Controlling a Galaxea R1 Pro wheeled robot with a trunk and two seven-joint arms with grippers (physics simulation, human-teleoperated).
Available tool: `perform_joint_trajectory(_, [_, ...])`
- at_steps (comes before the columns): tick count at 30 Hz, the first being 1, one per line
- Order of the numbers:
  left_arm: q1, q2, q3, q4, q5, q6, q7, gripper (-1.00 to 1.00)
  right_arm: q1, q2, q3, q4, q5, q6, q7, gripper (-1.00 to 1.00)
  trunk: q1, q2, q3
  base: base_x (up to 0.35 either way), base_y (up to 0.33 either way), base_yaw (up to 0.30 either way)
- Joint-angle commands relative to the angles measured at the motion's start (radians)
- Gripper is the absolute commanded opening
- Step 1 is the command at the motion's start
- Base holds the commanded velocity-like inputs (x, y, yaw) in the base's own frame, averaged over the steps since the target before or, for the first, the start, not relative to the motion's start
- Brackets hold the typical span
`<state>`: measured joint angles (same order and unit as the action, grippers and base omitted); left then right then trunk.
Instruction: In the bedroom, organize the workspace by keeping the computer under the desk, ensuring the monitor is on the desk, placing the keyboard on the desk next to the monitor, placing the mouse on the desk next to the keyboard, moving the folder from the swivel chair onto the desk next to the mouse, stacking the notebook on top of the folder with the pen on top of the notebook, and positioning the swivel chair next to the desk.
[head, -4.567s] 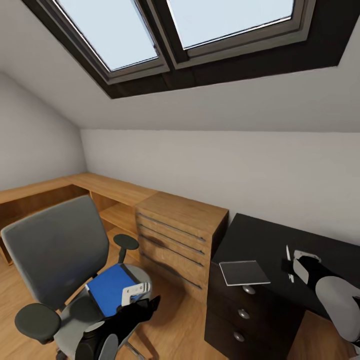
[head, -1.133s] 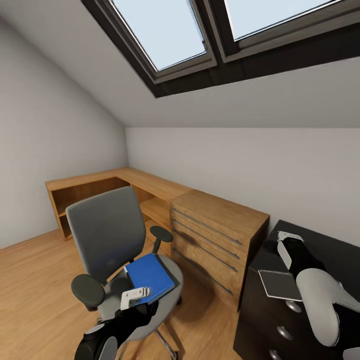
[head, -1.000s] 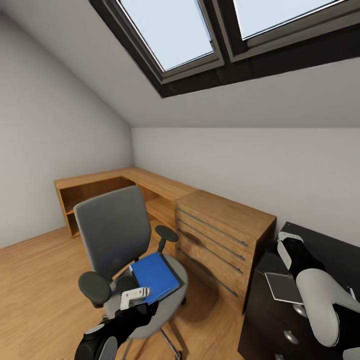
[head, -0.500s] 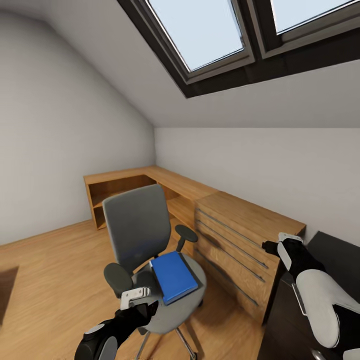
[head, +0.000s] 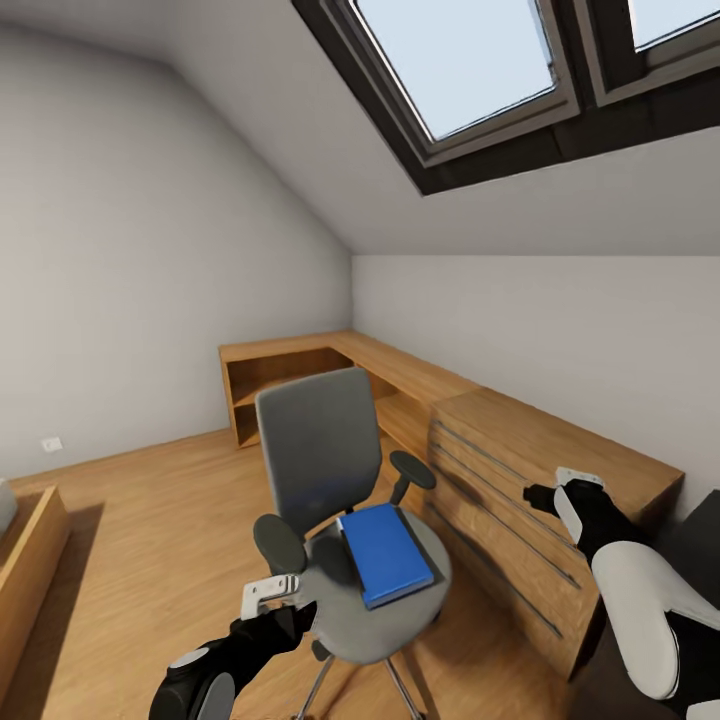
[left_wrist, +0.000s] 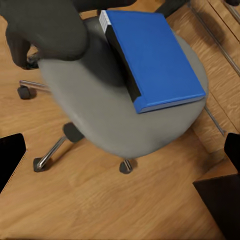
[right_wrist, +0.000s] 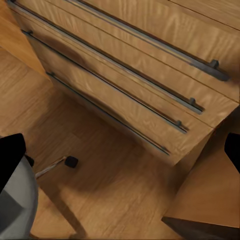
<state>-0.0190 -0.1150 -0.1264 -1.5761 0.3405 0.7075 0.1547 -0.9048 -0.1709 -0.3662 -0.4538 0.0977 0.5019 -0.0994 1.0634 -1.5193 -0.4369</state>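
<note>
Sloped grey-white walls, a black-framed skylight (head: 470, 70) and a light wood floor (head: 150, 520) enclose the bedroom. The swivel chair (head: 330, 490) stands on the floor, near the light-wood drawer unit (head: 540, 490). The blue folder (head: 386, 553) lies flat on the grey seat, toward its right edge. The left hand (head: 272, 590) hovers in front of the chair, apart from the folder; the right hand (head: 560, 490) hovers before the drawer unit. The fingers of both hands are spread open.
</note>
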Motion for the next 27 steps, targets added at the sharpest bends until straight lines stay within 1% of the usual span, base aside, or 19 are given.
perform_joint_trajectory(1, [-0.001, 0.000, -0.001, -0.001, 0.011, 0.003, 0.009, 1.00, -0.001, 0.001, -0.005, -0.002, 0.010, 0.006, 0.003, 1.00, 0.000, -0.001, -0.001, 0.000, 0.000, 0.280])
perform_joint_trajectory(4, [-0.001, 0.000, 0.003, -0.001, 0.011, 0.001, 0.010, 1.00, 0.000, 0.001, -0.005, -0.002, 0.010, 0.006, 0.004, 1.00, 0.000, -0.001, -0.001, 0.000, 0.000, 0.280])
perform_joint_trajectory(6, [-0.001, 0.000, 0.061, 0.015, 0.011, -0.002, 0.014, 1.00, 0.000, 0.001, -0.005, -0.001, 0.010, 0.005, 0.004, 1.00, 0.000, -0.001, -0.001, 0.000, 0.000, 0.280])
perform_joint_trajectory(8, [-0.001, 0.000, 0.090, 0.021, 0.011, -0.003, 0.014, 1.00, 0.000, 0.001, -0.005, -0.001, 0.010, 0.004, 0.004, 1.00, 0.000, -0.001, -0.001, 0.000, 0.000, 0.280])
perform_joint_trajectory(10, [-0.001, 0.000, 0.150, 0.028, 0.010, -0.004, 0.015, 1.00, 0.001, 0.001, -0.005, 0.000, 0.010, 0.002, 0.004, 1.00, 0.000, -0.001, -0.001, 0.000, 0.000, 0.280])
perform_joint_trajectory(11, [-0.001, 0.001, 0.169, 0.029, 0.010, -0.004, 0.015, 1.00, 0.002, 0.002, -0.005, 0.001, 0.010, 0.002, 0.004, 1.00, 0.000, -0.001, -0.001, 0.000, 0.000, 0.280])
perform_joint_trajectory(12, [-0.001, 0.001, 0.179, 0.030, 0.009, -0.005, 0.015, 1.00, 0.003, 0.002, -0.005, 0.001, 0.010, 0.002, 0.004, 1.00, 0.000, -0.001, -0.001, 0.000, 0.000, 0.280])
perform_joint_trajectory(14, [-0.001, 0.000, 0.232, 0.031, 0.010, -0.005, 0.015, 1.00, 0.005, 0.002, -0.005, 0.001, 0.010, 0.002, 0.005, 1.00, 0.000, -0.001, -0.001, 0.000, 0.000, 0.280])
perform_joint_trajectory(16, [-0.001, 0.000, 0.258, 0.032, 0.010, -0.005, 0.015, 1.00, 0.006, 0.002, -0.005, 0.001, 0.010, 0.001, 0.005, 1.00, 0.000, -0.001, -0.001, 0.000, 0.000, 0.280])
perform_joint_trajectory(17, [-0.001, 0.000, 0.281, 0.032, 0.010, -0.006, 0.015, 1.00, 0.006, 0.002, -0.005, 0.001, 0.010, 0.000, 0.005, 1.00, 0.000, -0.001, -0.001, 0.000, 0.000, 0.280])
perform_joint_trajectory(18, [-0.001, 0.000, 0.291, 0.032, 0.011, -0.006, 0.014, 1.00, 0.007, 0.002, -0.005, 0.001, 0.010, 0.000, 0.006, 1.00, 0.000, -0.001, -0.001, 0.000, 0.000, 0.280])
perform_joint_trajectory(20, [-0.001, 0.001, 0.326, 0.032, 0.011, -0.007, 0.014, 1.00, 0.007, 0.002, -0.005, 0.002, 0.009, 0.000, 0.006, 1.00, 0.000, -0.001, -0.001, 0.000, 0.000, 0.279])
perform_joint_trajectory(22, [-0.001, 0.001, 0.341, 0.032, 0.011, -0.008, 0.014, 1.00, 0.007, 0.004, -0.004, 0.005, 0.009, 0.000, 0.008, 1.00, 0.000, -0.001, -0.001, 0.000, 0.000, 0.273])
perform_joint_trajectory(24, [-0.001, 0.001, 0.354, 0.031, 0.011, -0.015, 0.015, 1.00, 0.007, 0.017, -0.004, 0.019, 0.012, -0.004, 0.008, 1.00, 0.000, -0.001, -0.001, 0.000, 0.000, 0.255])
perform_joint_trajectory(25, [-0.001, 0.002, 0.360, 0.030, 0.011, -0.021, 0.015, 1.00, 0.007, 0.029, -0.004, 0.033, 0.024, -0.021, 0.009, 1.00, 0.000, -0.001, -0.001, 0.000, 0.000, 0.187])
perform_joint_trajectory(27, [-0.001, 0.003, 0.362, 0.029, 0.011, -0.024, 0.015, 1.00, 0.007, 0.041, -0.004, 0.050, 0.041, -0.040, 0.009, 1.00, 0.000, -0.001, -0.001, 0.000, 0.000, 0.122])
